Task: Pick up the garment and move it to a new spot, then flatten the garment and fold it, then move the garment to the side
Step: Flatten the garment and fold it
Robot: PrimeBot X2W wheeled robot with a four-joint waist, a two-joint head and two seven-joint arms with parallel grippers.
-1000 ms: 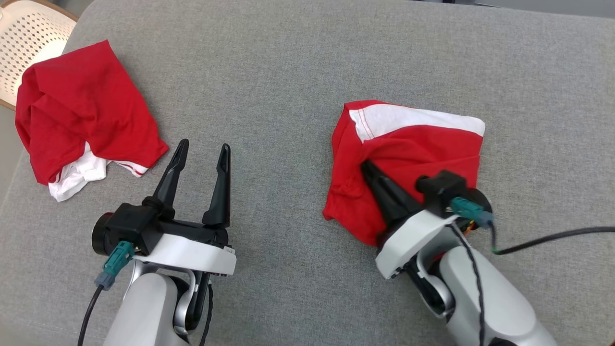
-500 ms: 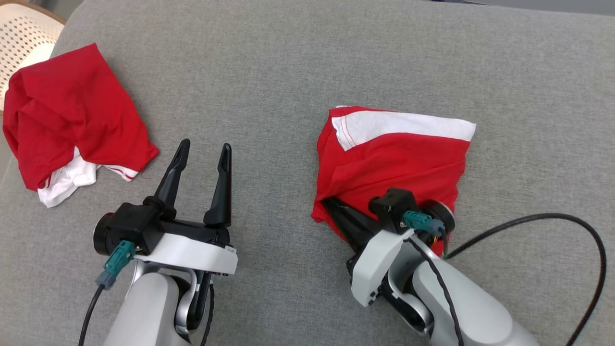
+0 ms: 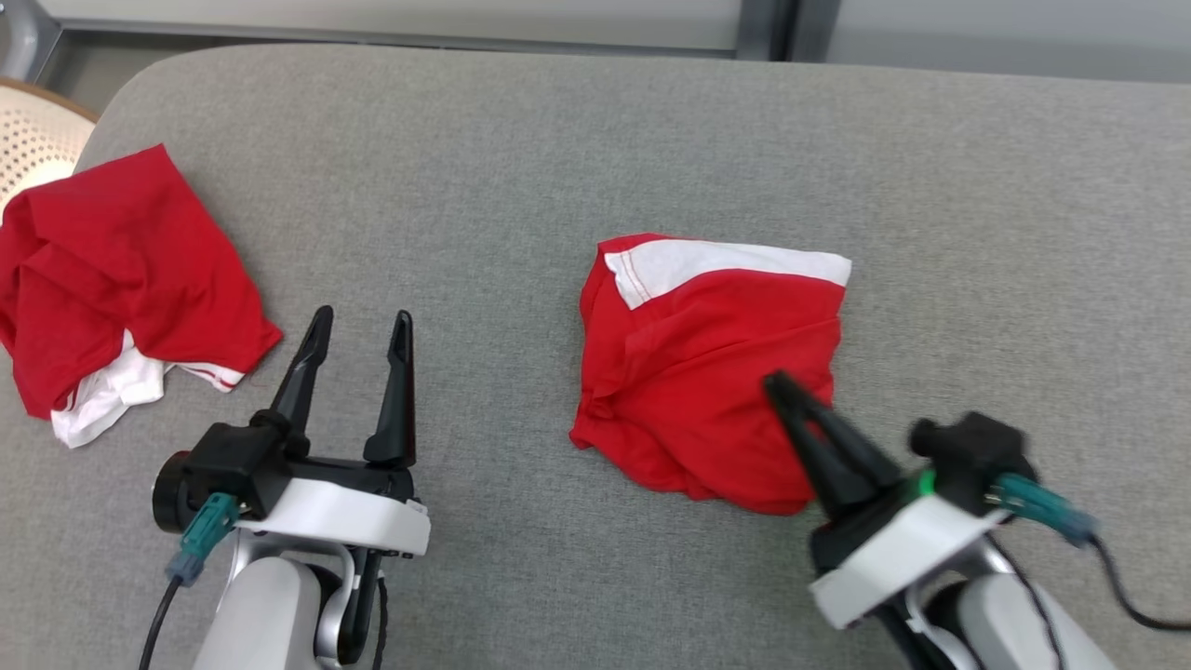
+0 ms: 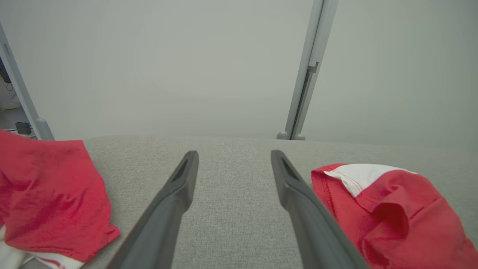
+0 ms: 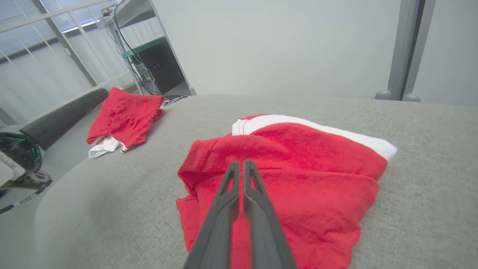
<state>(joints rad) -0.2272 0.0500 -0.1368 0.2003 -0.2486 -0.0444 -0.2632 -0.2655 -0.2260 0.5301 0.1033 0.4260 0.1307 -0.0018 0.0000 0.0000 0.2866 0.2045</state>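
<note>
A folded red garment (image 3: 707, 372) with a white band along its far edge lies in the middle of the grey cushioned surface (image 3: 521, 149). It also appears in the right wrist view (image 5: 298, 168) and the left wrist view (image 4: 392, 213). My right gripper (image 3: 774, 381) is shut with nothing between its fingers, and its tips hover over the garment's near right part (image 5: 241, 164). Left of the garment, my left gripper (image 3: 361, 326) is open and empty above bare cushion (image 4: 233, 157).
A second red and white garment (image 3: 121, 279) lies crumpled at the surface's left edge. A white perforated basket (image 3: 33, 140) stands beyond it, off the corner. The cushion's far edge meets a pale wall with a grey post (image 4: 308, 67). A black cable (image 3: 1130, 596) trails from my right wrist.
The head camera has tilted, shifting the whole picture. My right gripper has come out of the garment's near left folds and drawn back to the right; the garment lies more compact. The left gripper is unchanged.
</note>
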